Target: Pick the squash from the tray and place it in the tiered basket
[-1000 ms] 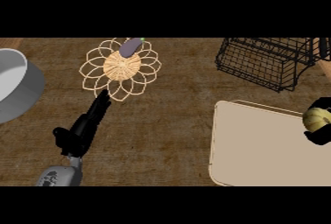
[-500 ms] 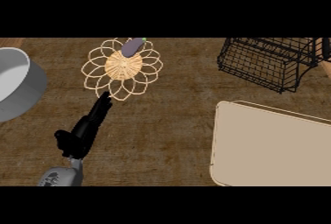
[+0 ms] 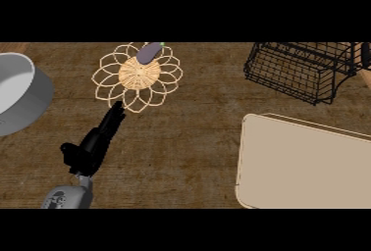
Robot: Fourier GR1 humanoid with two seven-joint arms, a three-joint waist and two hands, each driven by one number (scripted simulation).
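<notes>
The beige tray [image 3: 308,166] lies bare, below the black wire tiered basket [image 3: 304,68], and no squash shows on it or anywhere else on the wooden counter [image 3: 188,147]. The right hand is out of sight too, so I judge the squash has left the tray with it, though where it now is cannot be seen. Only the basket's near tier shows; whether anything sits inside is unclear.

The left hand [image 3: 92,147] rests well left of the tray, its fingers straight and together, holding nothing, tips pointing up toward the woven flower-shaped trivet [image 3: 138,74], which carries a dark purple eggplant [image 3: 149,53] on its far edge.

Risks from here, as I judge them:
- The basket's wire rim is narrow and partly cut off by the view's edge; a release off-centre could let the squash strike the rim and roll onto the counter.
- With hand and squash unseen, alignment over the tier cannot be checked.
- The grey pot [image 3: 18,93], far left of the trivet, is well clear and poses no hazard.
</notes>
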